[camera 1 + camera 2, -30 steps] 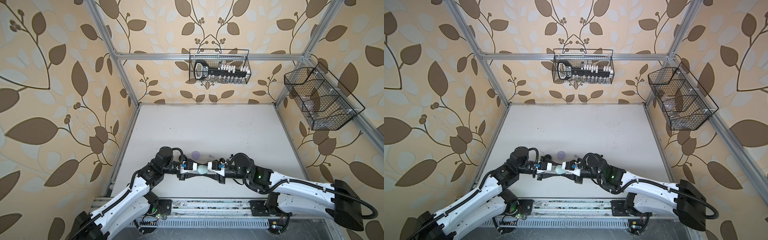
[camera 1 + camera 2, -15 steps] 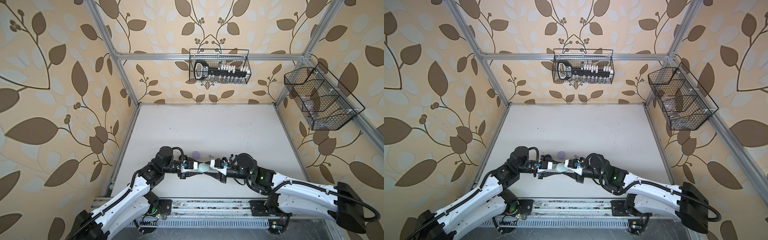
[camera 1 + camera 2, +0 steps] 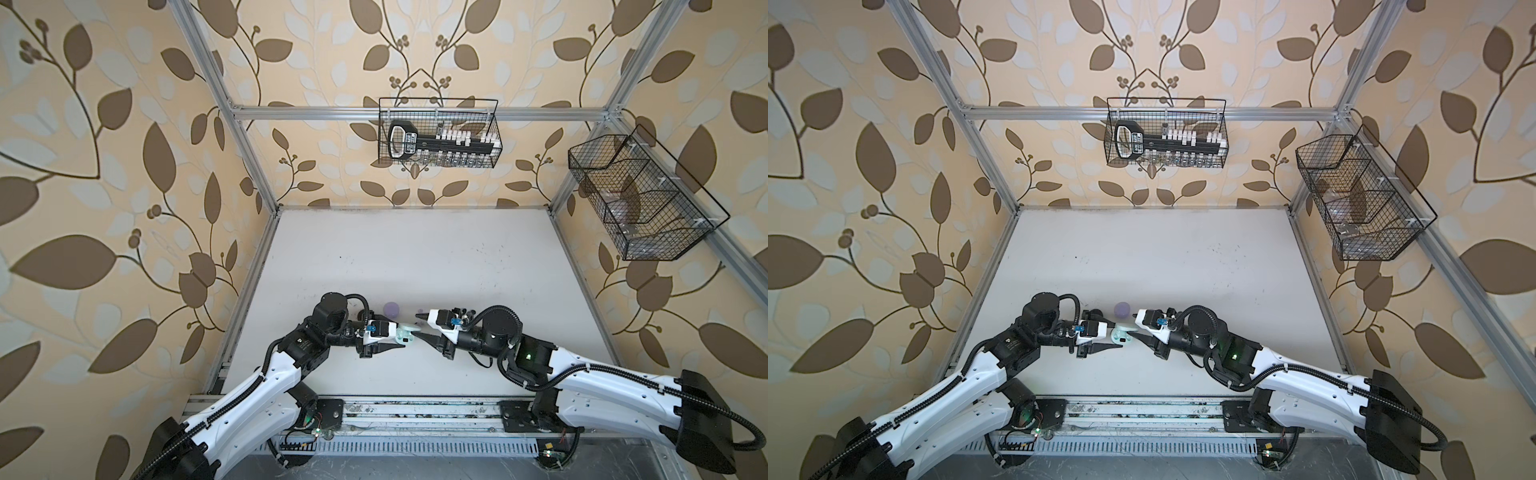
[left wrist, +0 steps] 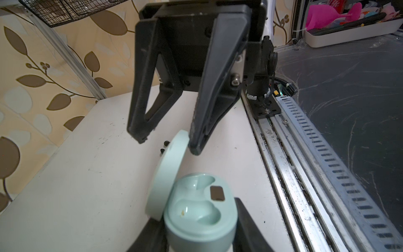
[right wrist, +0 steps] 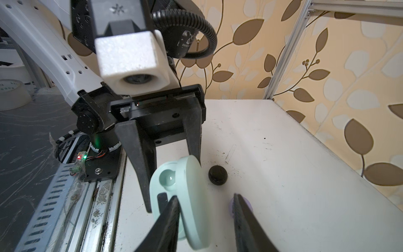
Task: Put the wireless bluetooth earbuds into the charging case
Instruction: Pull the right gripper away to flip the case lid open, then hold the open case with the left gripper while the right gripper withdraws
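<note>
Since a second ago my right arm has drawn back a little toward its own side, so the right fingers point(image 3: 415, 325) crowd the mint case point(image 3: 406, 337) less, while the left arm has kept its place.

Nearest me, the metal rail point(image 3: 415, 409) runs along the front edge of the surface point(image 3: 415, 257). Just past it my left fingers point(image 5: 172, 183) are clamped on the base of the mint case, one on each side. Its lid point(image 4: 170, 165) is swung open and stands beside the base. In the left wrist view both wells in the base show bare.

My right fingers stand apart and grip nothing. The lid's free edge reaches into the gap between them. One fingertip sits right at that edge, but I cannot tell whether it touches.

Beyond the lid, two tiny black pieces that look like black earbuds point(image 4: 166, 143) lie close together on the surface. A round black case point(image 5: 217, 175), closed, lies near my left fingers. A lavender case point(image 3: 391, 308) rests a little farther out, between the two arms in both top views. A lavender speck point(image 3: 420, 311) near it is too small to name.

On the far wall hangs a wire basket point(image 3: 438, 133) with a black-and-white tool inside, and a second wire basket point(image 3: 648, 199) hangs on the right wall.
</note>
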